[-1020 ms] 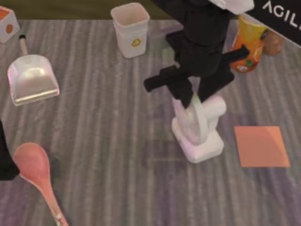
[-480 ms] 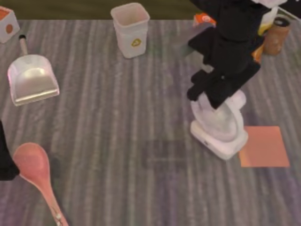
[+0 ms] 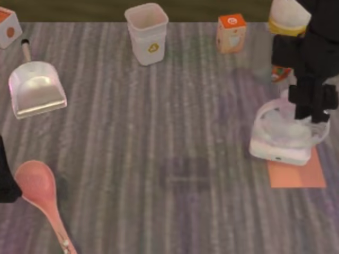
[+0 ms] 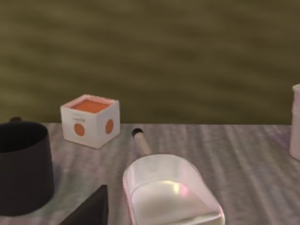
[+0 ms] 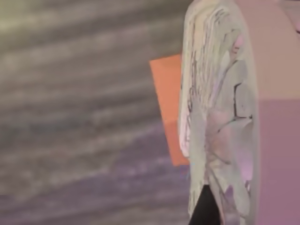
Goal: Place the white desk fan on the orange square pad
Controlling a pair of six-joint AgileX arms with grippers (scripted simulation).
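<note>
Sitting at the table's right side, the one white desk fan (image 3: pixel 286 138) overlaps the far edge of the single orange square pad (image 3: pixel 296 173), with the right gripper (image 3: pixel 311 108) clenched on its grille from above. Two orange-and-white cartons show: one (image 3: pixel 231 33) at the far edge, another (image 3: pixel 8 26) at the far left corner. One white bin (image 3: pixel 148 33), one dustpan (image 3: pixel 36 92) and one pink spoon (image 3: pixel 39 190) are also there. Only the right wrist view shows the grille (image 5: pixel 218 117) close up, against the pad. The left arm (image 3: pixel 5 180) is parked at the left edge; whether its pincer is released or clenched cannot be told.
</note>
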